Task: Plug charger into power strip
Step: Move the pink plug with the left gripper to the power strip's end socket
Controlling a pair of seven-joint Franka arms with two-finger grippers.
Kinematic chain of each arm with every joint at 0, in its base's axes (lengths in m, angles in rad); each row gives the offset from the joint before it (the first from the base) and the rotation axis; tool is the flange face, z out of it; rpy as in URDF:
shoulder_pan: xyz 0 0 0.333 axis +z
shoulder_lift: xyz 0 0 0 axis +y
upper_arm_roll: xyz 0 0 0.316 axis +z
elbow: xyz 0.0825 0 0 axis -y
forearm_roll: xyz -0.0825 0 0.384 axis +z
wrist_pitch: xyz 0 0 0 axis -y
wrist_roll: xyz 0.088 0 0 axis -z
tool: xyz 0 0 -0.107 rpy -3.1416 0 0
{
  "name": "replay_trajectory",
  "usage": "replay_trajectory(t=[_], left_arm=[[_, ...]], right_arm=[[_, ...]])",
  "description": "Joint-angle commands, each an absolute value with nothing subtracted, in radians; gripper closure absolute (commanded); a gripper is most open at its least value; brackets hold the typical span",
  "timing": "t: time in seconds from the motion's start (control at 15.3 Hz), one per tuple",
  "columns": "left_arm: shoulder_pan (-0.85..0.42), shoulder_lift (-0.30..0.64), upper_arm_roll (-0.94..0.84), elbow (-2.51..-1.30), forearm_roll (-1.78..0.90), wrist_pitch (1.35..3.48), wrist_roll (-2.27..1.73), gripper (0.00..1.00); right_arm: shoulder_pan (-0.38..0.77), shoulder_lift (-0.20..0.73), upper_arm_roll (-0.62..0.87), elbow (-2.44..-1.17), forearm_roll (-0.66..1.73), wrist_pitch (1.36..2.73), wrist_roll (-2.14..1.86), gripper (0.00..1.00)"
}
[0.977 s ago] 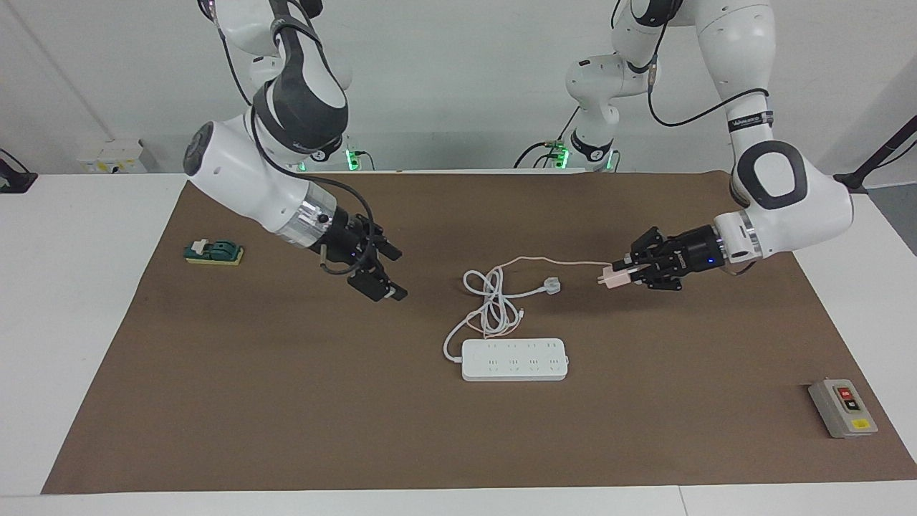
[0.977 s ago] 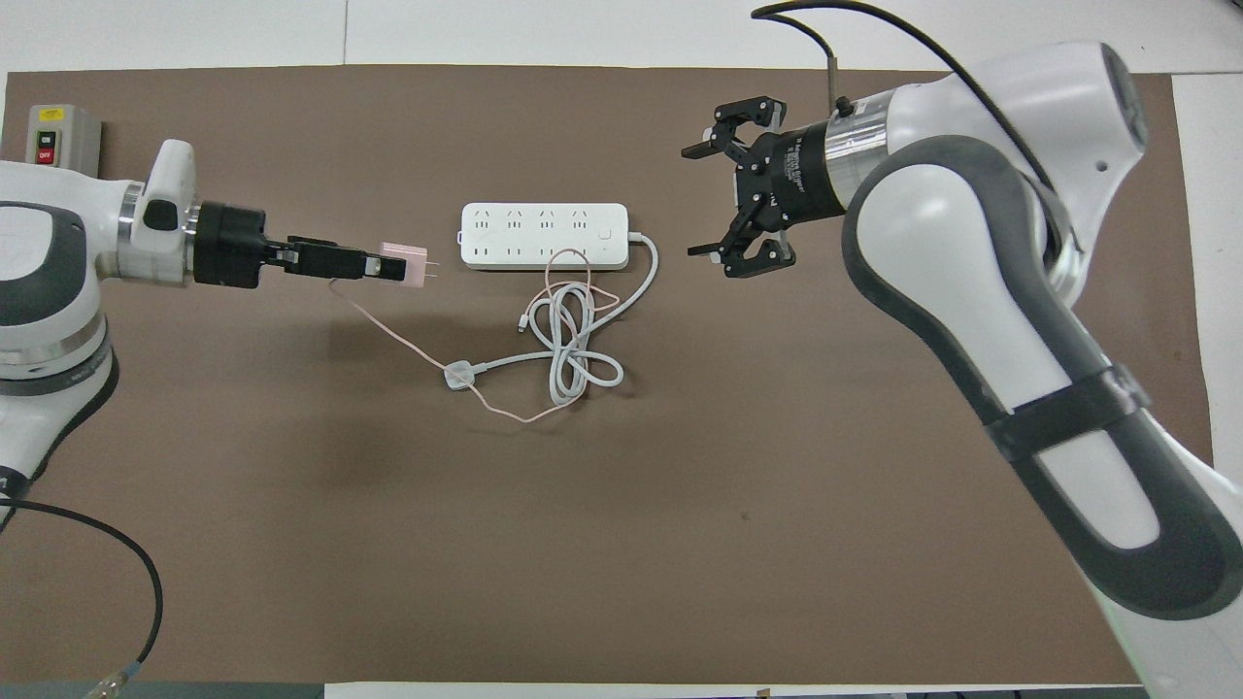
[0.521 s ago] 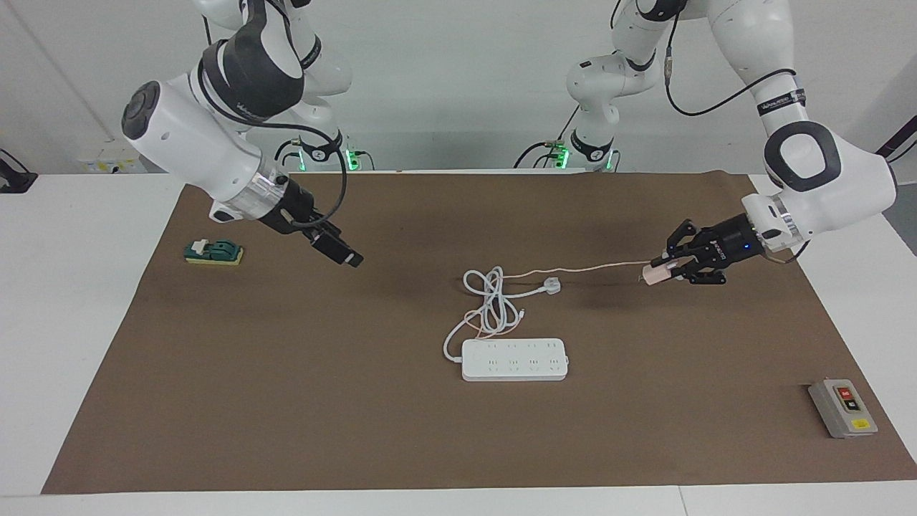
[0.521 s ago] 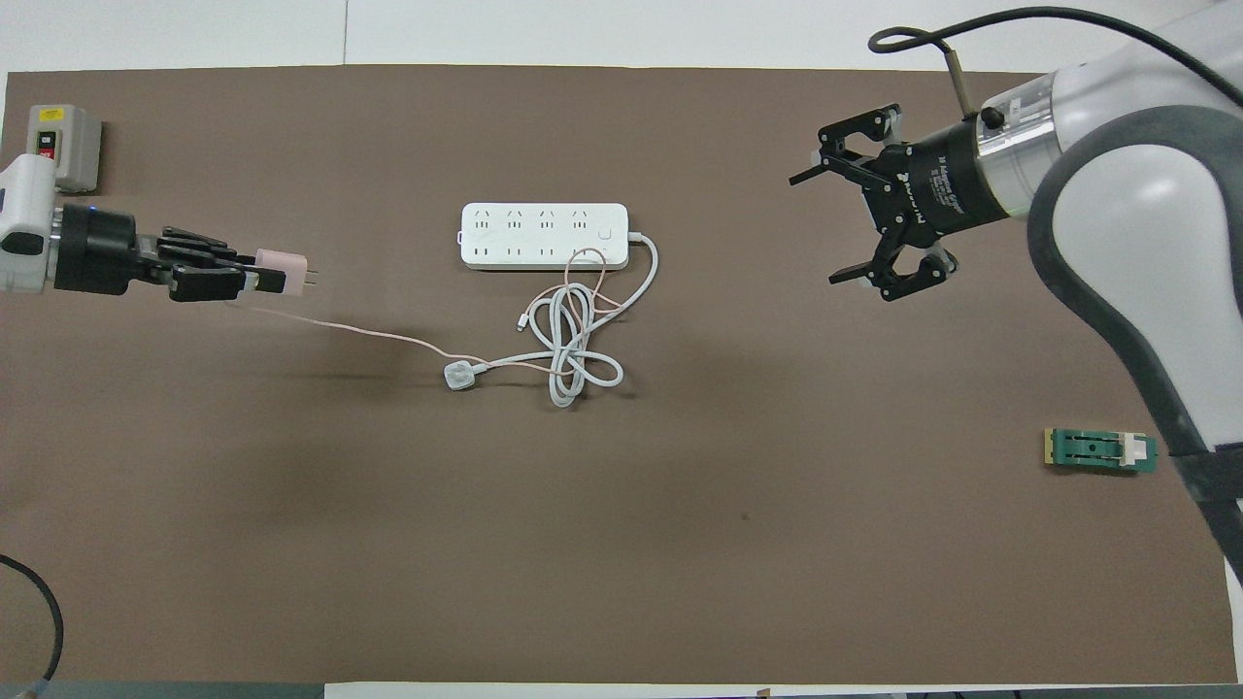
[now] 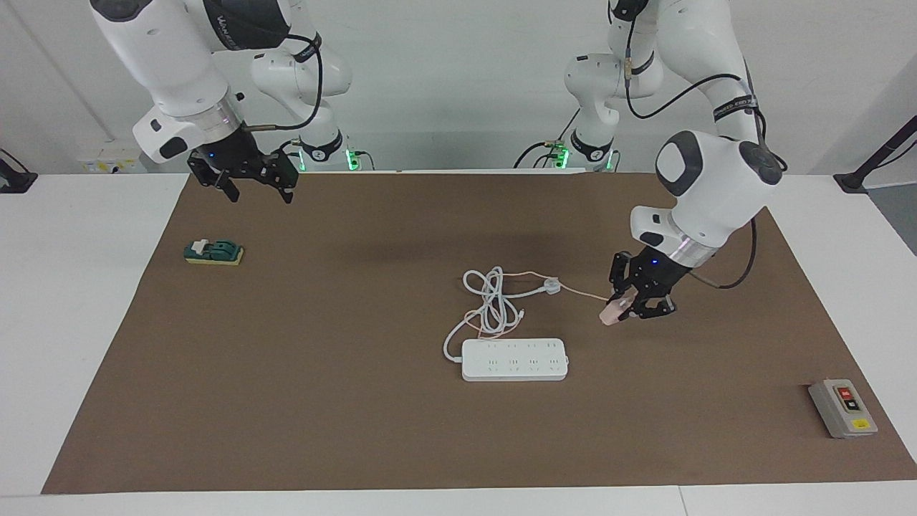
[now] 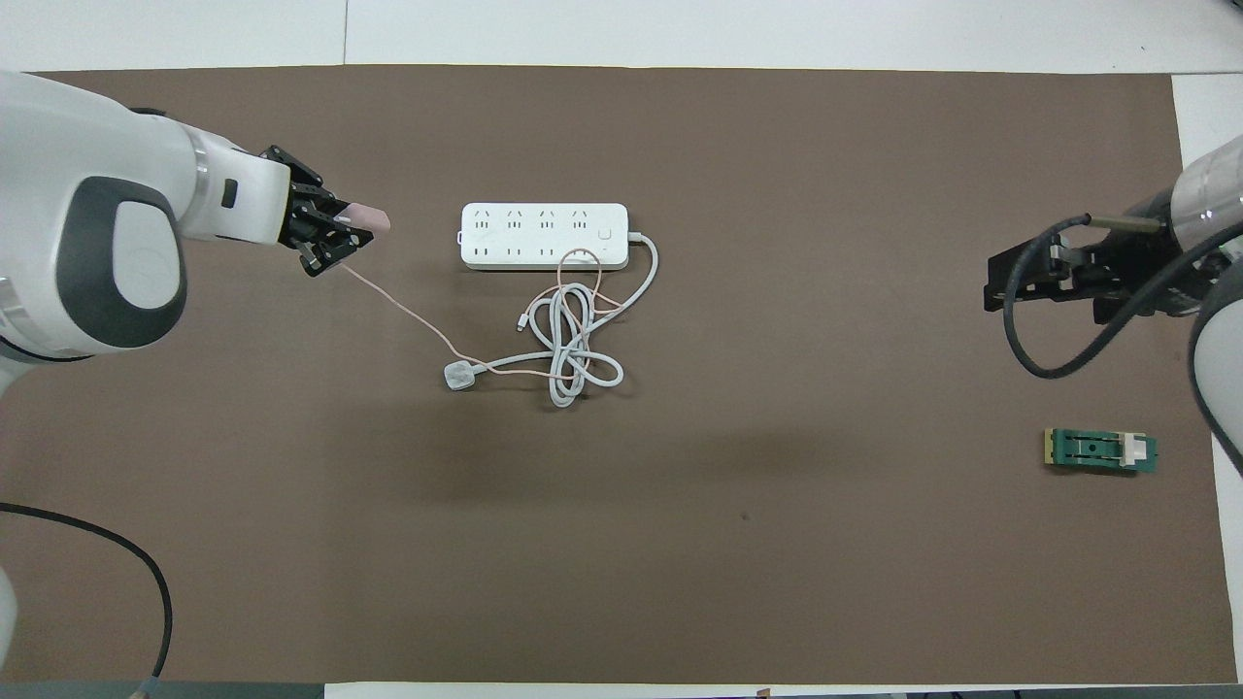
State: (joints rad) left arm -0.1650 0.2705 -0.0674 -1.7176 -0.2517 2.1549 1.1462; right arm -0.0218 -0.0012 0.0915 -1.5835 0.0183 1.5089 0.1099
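The charger [image 5: 613, 313], a small pale-pink cube, is held clamped in the left gripper [image 5: 622, 309], raised over the brown mat [image 5: 286, 401] beside the power strip [image 5: 514, 359] toward the left arm's end. A thin pink cable [image 5: 580, 291] is trailed from it into the coiled white cord [image 5: 491, 301]. The pick-up is judged done; aligning and inserting are left. The strip is flat, white and round-cornered. The right gripper [image 5: 247, 188] is kept wide open, empty and waiting over the mat's right side.
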Motion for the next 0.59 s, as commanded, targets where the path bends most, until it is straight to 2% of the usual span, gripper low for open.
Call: replay_trajectory(t=[0.0,0.26,0.52], left_arm=[[-0.219,0.285,-0.051,-1.704,-0.178,2.174,1.183,1.00],[-0.276,0.271,-0.051,-1.795,-0.156,2.253,1.183,1.00],[-0.301,0.304,-0.055,-1.793,-0.029,2.295,1.189,1.00]], right_arm=[[-0.037,-0.055,0.100,-1.651,-0.041,1.517,0.016,0.00],[-0.061,-0.069,0.103,-1.683,-0.040,1.546,0.015,0.00],[-0.077,-0.066,0.100,-1.698,-0.026,1.598,0.020,0.00]])
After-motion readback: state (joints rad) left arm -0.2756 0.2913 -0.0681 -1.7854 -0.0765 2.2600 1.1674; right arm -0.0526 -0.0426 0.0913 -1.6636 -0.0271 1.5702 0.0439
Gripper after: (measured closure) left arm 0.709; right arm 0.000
